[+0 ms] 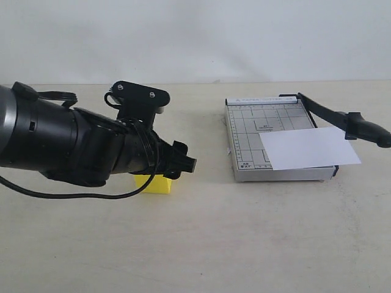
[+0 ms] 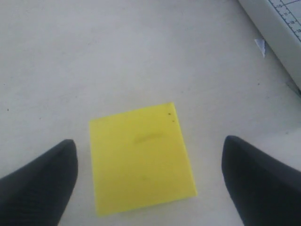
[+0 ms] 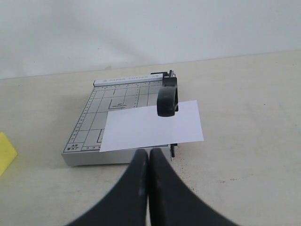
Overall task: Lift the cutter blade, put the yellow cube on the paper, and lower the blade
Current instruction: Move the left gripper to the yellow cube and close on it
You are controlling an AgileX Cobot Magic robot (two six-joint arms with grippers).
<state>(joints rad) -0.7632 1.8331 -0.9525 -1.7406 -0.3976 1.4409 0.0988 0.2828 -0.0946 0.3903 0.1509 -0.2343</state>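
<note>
The yellow cube (image 1: 156,183) rests on the table under my left gripper (image 1: 181,163). In the left wrist view the cube (image 2: 141,157) lies between the two black fingers (image 2: 42,181), which stand wide apart without touching it; the left gripper (image 2: 149,140) is open. The white paper (image 1: 308,148) lies on the grey trimmer base (image 1: 244,131) and overhangs its right side. The cutter blade (image 1: 327,112) slants up from its hinge, its handle (image 1: 368,130) above the paper's right edge. My right gripper (image 3: 148,151) is shut and empty, well short of the paper (image 3: 150,125) and the handle (image 3: 168,99).
A corner of the trimmer base (image 2: 282,28) shows past the cube in the left wrist view. Part of the cube (image 3: 5,151) appears at the edge of the right wrist view. A black cable (image 1: 61,192) trails from the left arm. A white wall backs the table.
</note>
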